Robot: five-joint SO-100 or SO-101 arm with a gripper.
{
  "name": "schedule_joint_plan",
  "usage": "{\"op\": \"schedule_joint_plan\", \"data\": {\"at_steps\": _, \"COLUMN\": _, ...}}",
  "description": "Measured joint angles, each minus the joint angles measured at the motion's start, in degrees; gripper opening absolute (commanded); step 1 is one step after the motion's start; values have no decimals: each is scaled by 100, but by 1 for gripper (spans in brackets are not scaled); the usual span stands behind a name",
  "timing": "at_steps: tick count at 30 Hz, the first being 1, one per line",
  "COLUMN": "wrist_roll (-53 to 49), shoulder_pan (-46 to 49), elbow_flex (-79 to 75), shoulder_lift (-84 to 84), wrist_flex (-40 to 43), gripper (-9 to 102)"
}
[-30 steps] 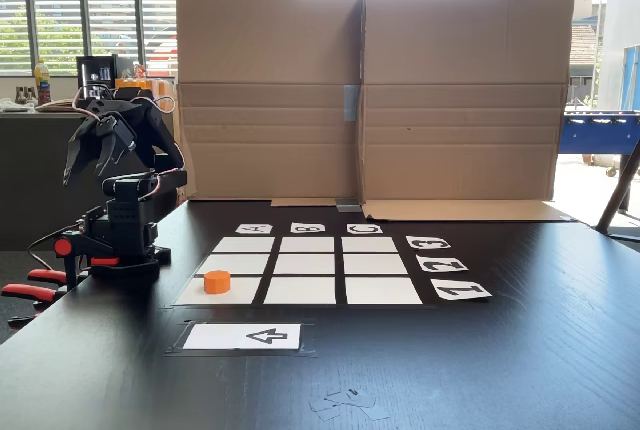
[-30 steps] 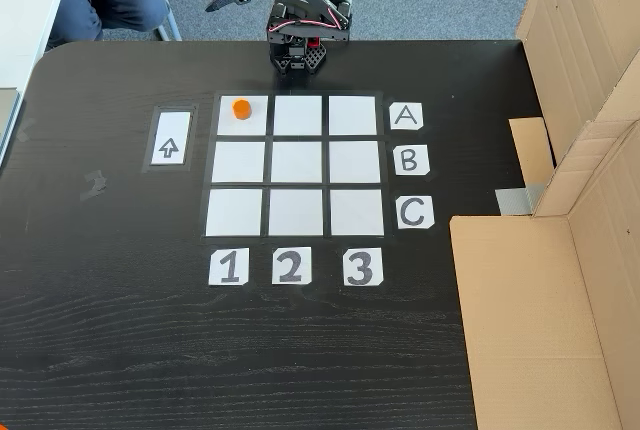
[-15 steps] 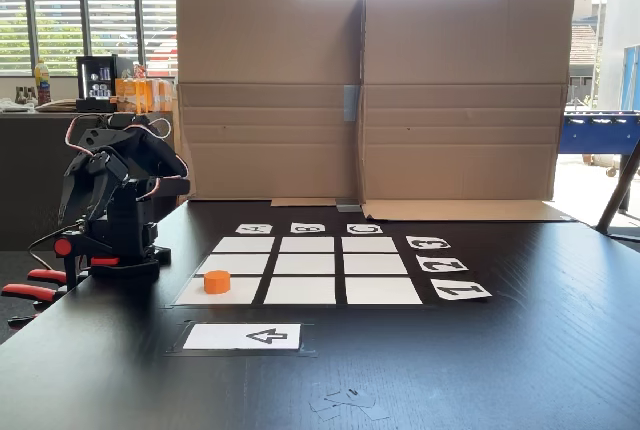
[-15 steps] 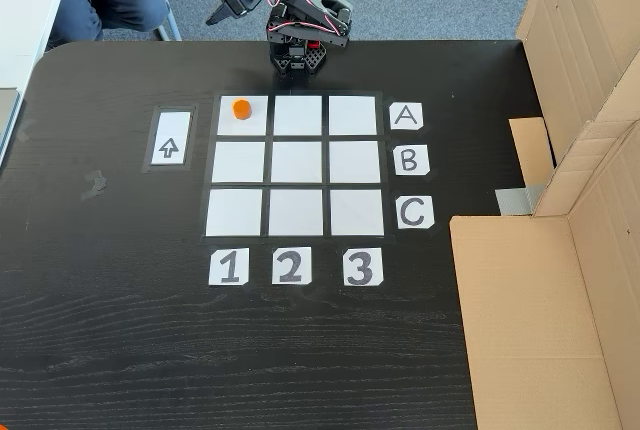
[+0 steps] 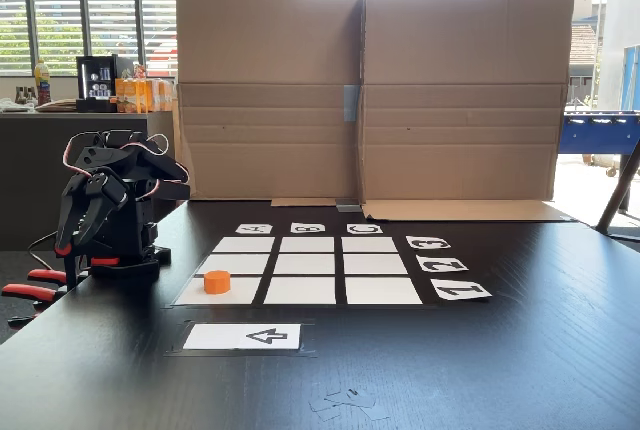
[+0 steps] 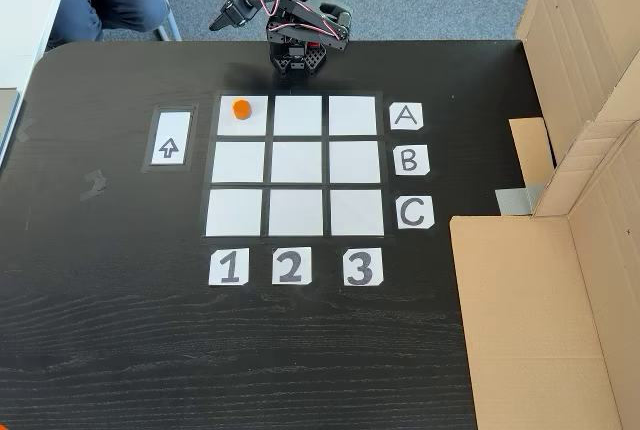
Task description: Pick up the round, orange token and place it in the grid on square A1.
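The jaws hold nothing, and how far they stand apart cannot be told at this size; the gripper point(image 5: 68, 250) hangs folded down against the arm point(image 5: 115, 205), pointing at the table point(image 5: 520, 350) beside the arm's base, and in the view from above the gripper point(image 6: 217, 24) reaches past the table's far edge, well apart from the grid point(image 6: 296, 165). Taking the grid as landmark, the arm stands just beyond its A row. The token point(image 6: 240, 108) sits upright inside square A1 point(image 6: 243, 122), the corner cell where row A meets column 1, toward that cell's far side and touching no gap. In the low view the token point(image 5: 217, 281) rests on the grid's point(image 5: 310, 270) nearest left cell. The other eight cells hold nothing. Just beside the grid, next to column 1, lies the arrow card point(image 6: 170, 138). On the side past the letter cards stands an open cardboard box point(image 5: 370, 100).
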Motion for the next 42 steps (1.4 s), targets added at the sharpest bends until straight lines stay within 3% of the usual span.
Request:
{"op": "schedule_joint_plan", "data": {"at_steps": 19, "wrist_roll": -413, "shoulder_pan": 0, "elbow_flex": 835, "shoulder_lift": 18, "wrist_flex": -633, "gripper": 1}}
{"op": "schedule_joint_plan", "data": {"at_steps": 42, "wrist_roll": -439, "shoulder_pan": -18, "elbow_flex": 958, "shoulder_lift": 26, "wrist_flex": -668, "gripper": 0}}
